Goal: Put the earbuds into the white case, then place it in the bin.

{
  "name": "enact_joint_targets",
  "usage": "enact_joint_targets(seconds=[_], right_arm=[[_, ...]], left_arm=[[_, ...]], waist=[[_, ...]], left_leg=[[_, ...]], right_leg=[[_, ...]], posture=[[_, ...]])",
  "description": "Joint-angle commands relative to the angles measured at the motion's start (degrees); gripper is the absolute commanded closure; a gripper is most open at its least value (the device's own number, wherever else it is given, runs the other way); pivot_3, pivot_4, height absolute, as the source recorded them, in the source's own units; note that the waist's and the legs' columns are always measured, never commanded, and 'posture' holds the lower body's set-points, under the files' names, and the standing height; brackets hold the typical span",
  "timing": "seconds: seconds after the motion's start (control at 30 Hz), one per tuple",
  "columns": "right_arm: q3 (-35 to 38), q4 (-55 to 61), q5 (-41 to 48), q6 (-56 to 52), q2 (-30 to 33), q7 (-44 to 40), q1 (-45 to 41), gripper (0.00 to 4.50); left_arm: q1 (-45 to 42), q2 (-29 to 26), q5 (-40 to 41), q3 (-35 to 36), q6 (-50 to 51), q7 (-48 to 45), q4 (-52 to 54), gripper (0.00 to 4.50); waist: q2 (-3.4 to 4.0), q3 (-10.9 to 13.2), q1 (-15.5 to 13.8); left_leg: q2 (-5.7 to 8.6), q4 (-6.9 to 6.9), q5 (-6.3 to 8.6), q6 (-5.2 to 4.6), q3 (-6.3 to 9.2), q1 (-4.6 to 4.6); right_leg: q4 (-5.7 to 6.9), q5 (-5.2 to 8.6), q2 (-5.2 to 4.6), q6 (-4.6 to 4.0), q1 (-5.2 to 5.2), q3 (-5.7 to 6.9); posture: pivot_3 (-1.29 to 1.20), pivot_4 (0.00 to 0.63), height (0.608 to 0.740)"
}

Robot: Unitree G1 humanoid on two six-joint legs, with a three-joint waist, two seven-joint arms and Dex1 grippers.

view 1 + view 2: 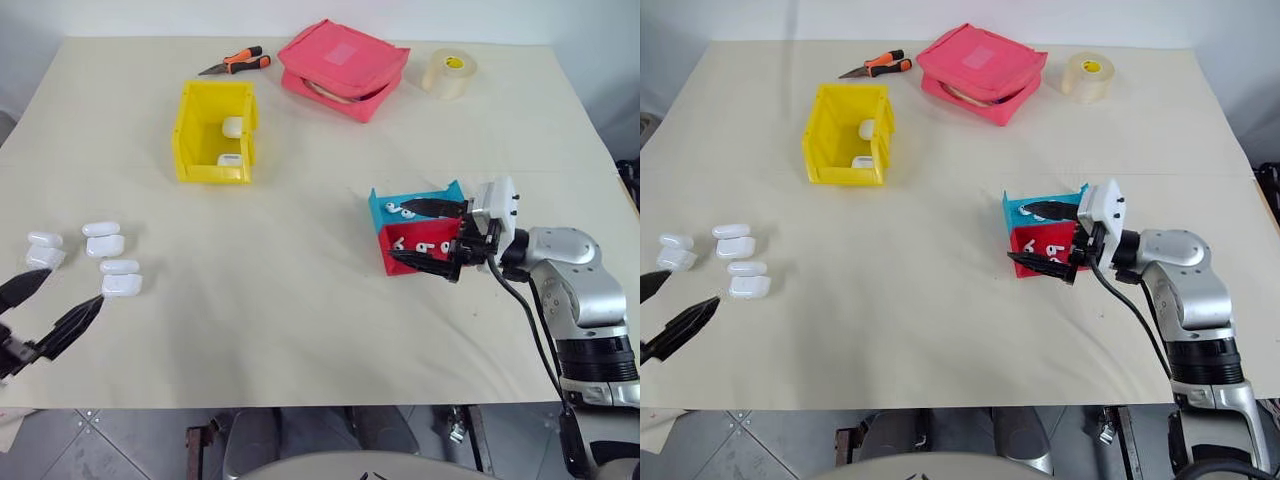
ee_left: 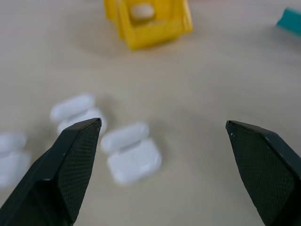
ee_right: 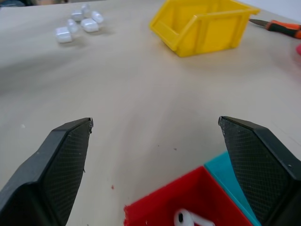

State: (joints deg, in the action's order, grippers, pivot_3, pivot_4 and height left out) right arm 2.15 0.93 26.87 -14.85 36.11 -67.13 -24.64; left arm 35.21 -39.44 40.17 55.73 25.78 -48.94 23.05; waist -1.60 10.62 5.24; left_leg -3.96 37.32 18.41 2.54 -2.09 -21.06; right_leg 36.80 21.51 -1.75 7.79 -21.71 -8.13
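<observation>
Tiny white earbuds (image 1: 425,247) lie in a red tray (image 1: 386,245) and a teal tray (image 1: 376,206) at the table's right. My right gripper (image 1: 400,233) hovers open over these trays, one finger above each. Three white cases (image 1: 104,240) sit with lids flipped up at the left. My left gripper (image 1: 72,288) is open just in front of the nearest case (image 2: 131,153), touching nothing. The yellow bin (image 1: 190,130) stands at the back left with two closed white cases (image 1: 232,127) inside.
A pink pouch (image 1: 343,68), a roll of clear tape (image 1: 448,72) and orange-handled pliers (image 1: 238,63) lie along the table's far edge. Bare cream tabletop stretches between the cases and the trays.
</observation>
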Motion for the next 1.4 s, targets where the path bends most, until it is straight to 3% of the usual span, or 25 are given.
enact_joint_targets(seconds=[0.03, 0.23, 0.47, 0.67, 0.77, 0.97, 1.4], right_arm=[[-0.49, -1.78, -0.3, 1.9, -0.7, -1.06, -2.27, 0.03], [-1.69, -4.33, -1.05, 2.91, -1.83, -1.92, -4.42, 0.03], [-1.97, -4.97, -1.4, 3.1, -1.98, -2.87, -4.77, 0.03], [-2.15, -4.63, -1.49, 2.68, -1.72, -3.3, -4.35, 0.03], [-2.32, -4.84, -1.76, 2.6, -1.7, -3.59, -4.59, 0.03], [-2.38, -4.52, -1.68, 2.33, -1.53, -3.83, -4.69, 0.03], [-3.38, -5.19, -2.41, 3.13, -2.24, -3.99, -5.25, 0.03]], left_arm=[[6.48, 1.79, -0.71, 3.7, 1.47, -1.09, 2.47, 0.0], [10.2, 3.19, -0.28, 4.8, 4.9, 1.8, 4.4, 0.0], [8.01, 1.91, -0.55, 3.34, 12.5, 10.36, 8.74, 0.0], [-1.55, -4.64, 2.68, 2.88, 32.6, 24.32, 11.46, 0.0], [-13.4, -8.43, 4.3, -0.17, 47.28, 33.19, 12.09, 0.0], [-27.07, -8.24, 2.97, -4.34, 64.23, 38.6, 14.31, 0.0], [-38.24, -6.64, 3.66, -14.85, 66.72, 49.49, 5.92, 0.0]], waist=[[-0.03, 0.02, 0.03], [-0.07, 0.06, -0.42], [-0.09, 0.07, -0.29], [-0.06, 0.11, -0.29], [-0.03, 0.13, -0.38], [-0.03, 0.13, 0.02], [-0.06, 0.15, -0.3]], left_leg=[[0.01, 0.01, 0.01, -0.02, 0.0, 0.0], [0.07, 0.07, 0.03, -0.04, 0.01, -0.02], [0.13, 0.06, 0.04, -0.06, 0.02, -0.01], [0.07, 0.11, 0.02, -0.02, 0.14, 0.0], [0.15, 0.16, 0.0, -0.01, 0.25, 0.0], [0.15, 0.31, -0.08, 0.15, 0.18, -0.03], [0.18, 0.59, -0.28, 0.52, 0.18, -0.07]], right_leg=[[-0.02, 0.0, 0.0, 0.0, 0.0, 0.0], [0.01, 0.03, 0.04, -0.06, 0.08, 0.15], [0.02, 0.03, 0.04, -0.05, 0.11, 0.18], [0.19, 0.03, 0.08, -0.06, 0.08, 0.28], [0.3, 0.03, 0.09, -0.05, 0.05, 0.27], [0.44, 0.02, 0.07, -0.04, 0.0, 0.36], [0.83, 0.03, 0.13, -0.05, -0.18, 0.44]], posture=[[0.0, 0.15, 0.74], [0.0, 0.15, 0.74], [0.0, 0.15, 0.74], [0.0, 0.15, 0.74], [0.0, 0.15, 0.74], [0.0, 0.15, 0.74], [0.0, 0.15, 0.74]])
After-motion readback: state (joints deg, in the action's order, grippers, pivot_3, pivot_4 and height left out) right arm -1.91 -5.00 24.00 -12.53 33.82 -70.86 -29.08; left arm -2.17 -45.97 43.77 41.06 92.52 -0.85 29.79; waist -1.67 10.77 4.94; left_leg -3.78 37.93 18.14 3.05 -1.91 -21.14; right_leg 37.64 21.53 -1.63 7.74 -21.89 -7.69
